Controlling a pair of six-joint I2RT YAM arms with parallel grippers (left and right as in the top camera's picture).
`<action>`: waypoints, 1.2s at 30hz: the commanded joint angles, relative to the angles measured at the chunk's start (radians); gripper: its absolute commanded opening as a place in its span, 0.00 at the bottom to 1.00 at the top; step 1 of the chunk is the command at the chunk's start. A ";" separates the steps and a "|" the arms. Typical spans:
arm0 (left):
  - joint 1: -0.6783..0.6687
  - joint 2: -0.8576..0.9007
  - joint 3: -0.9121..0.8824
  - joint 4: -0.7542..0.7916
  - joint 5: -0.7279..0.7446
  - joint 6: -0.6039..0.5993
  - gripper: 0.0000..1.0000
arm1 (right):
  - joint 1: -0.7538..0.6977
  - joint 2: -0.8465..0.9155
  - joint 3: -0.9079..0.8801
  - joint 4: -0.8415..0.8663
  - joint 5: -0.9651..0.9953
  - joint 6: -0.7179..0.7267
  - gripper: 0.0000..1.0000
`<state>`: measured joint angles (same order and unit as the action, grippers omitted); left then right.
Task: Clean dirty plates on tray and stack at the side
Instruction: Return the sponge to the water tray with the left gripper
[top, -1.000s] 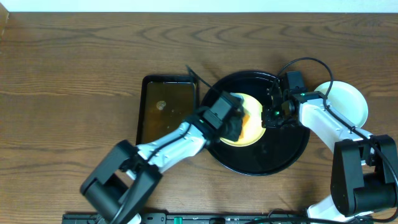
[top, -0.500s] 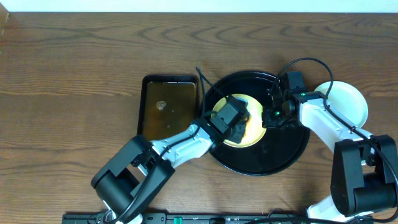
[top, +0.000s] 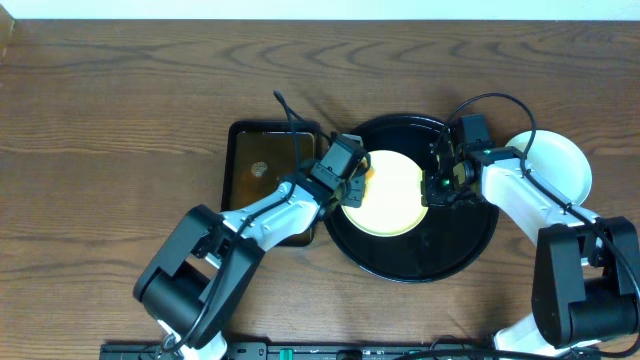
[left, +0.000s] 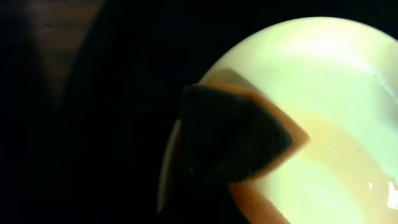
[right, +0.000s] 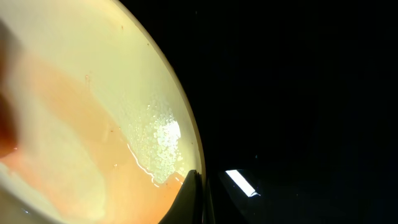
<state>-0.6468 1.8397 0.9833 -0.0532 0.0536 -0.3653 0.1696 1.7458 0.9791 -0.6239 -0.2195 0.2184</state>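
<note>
The pale yellow plate (top: 392, 190) lies in the black tray (top: 420, 268). My left gripper (top: 350, 177) is at the plate's left rim, shut on an orange sponge with a dark scrub face (left: 233, 134); the sponge rests on the plate's edge (left: 329, 81). My right gripper (top: 437, 187) is shut on the plate's right rim, its fingertips pinching the edge (right: 200, 193). The right wrist view shows the plate (right: 74, 93) wet with a thin orange wash and some foam (right: 158, 134). A pale mint-white plate sits on the table right of the tray.
A rectangular dark brown pan (top: 262, 175) holding liquid stands just left of the tray, under my left arm. A cable loops over the tray's far right rim (top: 490, 100). Wooden table (top: 120, 120) extends left and behind.
My left gripper has dragged the sponge from the plate's middle to its left rim, uncovering the plate. A thin orange smear is still on it. The right gripper has not moved.
</note>
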 joint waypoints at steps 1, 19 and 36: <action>0.037 -0.068 0.001 -0.037 -0.042 0.014 0.08 | 0.008 0.002 0.000 -0.009 0.014 -0.014 0.01; 0.198 -0.365 -0.011 -0.392 -0.047 0.014 0.08 | 0.008 0.006 -0.003 0.005 0.011 -0.014 0.18; 0.238 -0.325 -0.016 -0.440 -0.047 0.014 0.08 | 0.008 0.024 -0.063 0.119 -0.178 -0.005 0.01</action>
<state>-0.4129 1.5131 0.9752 -0.4835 0.0193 -0.3645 0.1696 1.7596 0.9306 -0.5041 -0.3344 0.2111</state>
